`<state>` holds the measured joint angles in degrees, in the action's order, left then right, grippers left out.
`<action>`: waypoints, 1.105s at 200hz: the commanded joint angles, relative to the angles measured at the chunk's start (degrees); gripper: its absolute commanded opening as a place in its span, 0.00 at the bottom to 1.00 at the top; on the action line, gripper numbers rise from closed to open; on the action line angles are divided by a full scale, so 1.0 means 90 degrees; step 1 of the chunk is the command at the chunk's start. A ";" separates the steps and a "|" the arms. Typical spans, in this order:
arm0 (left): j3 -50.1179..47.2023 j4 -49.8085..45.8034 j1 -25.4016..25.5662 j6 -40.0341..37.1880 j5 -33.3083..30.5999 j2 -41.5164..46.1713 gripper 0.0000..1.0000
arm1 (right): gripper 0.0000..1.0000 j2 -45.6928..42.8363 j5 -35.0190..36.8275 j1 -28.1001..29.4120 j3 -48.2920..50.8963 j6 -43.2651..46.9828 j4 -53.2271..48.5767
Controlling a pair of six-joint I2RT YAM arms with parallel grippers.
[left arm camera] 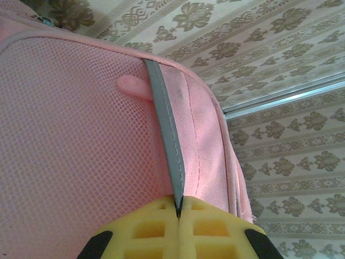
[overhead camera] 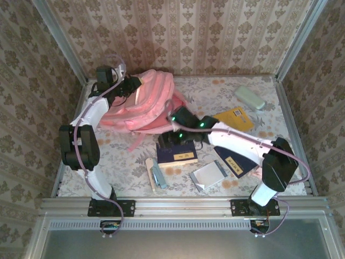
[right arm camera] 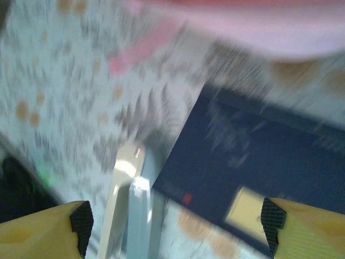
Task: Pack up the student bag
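Two jaws spread wide on right claw [right arm camera: 172,221], empty, hovering over dark blue book [overhead camera: 177,152] at mid-table; blurred, so contact unclear. Beyond and leftward, pink bag [overhead camera: 148,102] at far-left corner, left claw [left arm camera: 178,213] clenched on its grey strip [left arm camera: 164,124]. Bag's opening hidden.

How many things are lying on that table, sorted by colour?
pink bag: 1
small pink item: 1
navy books: 2
yellow book: 1
pale green case: 1
silver packet: 1
cream stick: 1
grey-blue item: 1
Total: 9
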<state>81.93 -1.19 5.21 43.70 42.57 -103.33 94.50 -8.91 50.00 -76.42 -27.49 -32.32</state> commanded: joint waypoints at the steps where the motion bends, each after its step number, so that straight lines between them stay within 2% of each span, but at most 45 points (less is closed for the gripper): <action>1: -0.0078 0.0596 -0.0084 0.0114 -0.0089 0.0349 0.00 | 0.84 0.0265 0.0400 0.0563 -0.0182 0.0191 -0.0977; 21: -0.0171 0.0728 -0.0110 0.0212 -0.0064 0.0309 0.00 | 0.80 0.0734 0.0320 0.0903 -0.0630 0.0047 -0.1095; 54: -0.0314 0.0923 -0.0140 0.0440 -0.0009 0.0222 0.00 | 0.75 0.1770 0.0759 0.1405 -0.1689 0.0025 -0.1986; 83: -0.0290 0.0859 -0.0183 0.0413 0.0008 0.0233 0.00 | 0.74 0.2155 0.0779 0.1676 -0.2095 0.0081 -0.2298; 113: -0.0320 0.0913 -0.0257 0.0496 0.0019 0.0241 0.00 | 0.59 0.2587 0.0298 0.1815 -0.2501 0.0215 -0.2535; 135: -0.0327 0.0906 -0.0280 0.0495 0.0031 0.0258 0.00 | 0.53 0.2840 0.0051 0.1893 -0.2733 0.0288 -0.2630; 221: -0.0314 0.0875 -0.0296 0.0524 0.0078 0.0270 0.00 | 0.51 0.3758 -0.0223 0.1974 -0.3535 0.0424 -0.2978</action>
<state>79.13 3.40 3.38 47.64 42.61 -103.33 126.13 -9.50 67.37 -105.25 -25.10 -55.86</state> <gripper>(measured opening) 0.052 0.518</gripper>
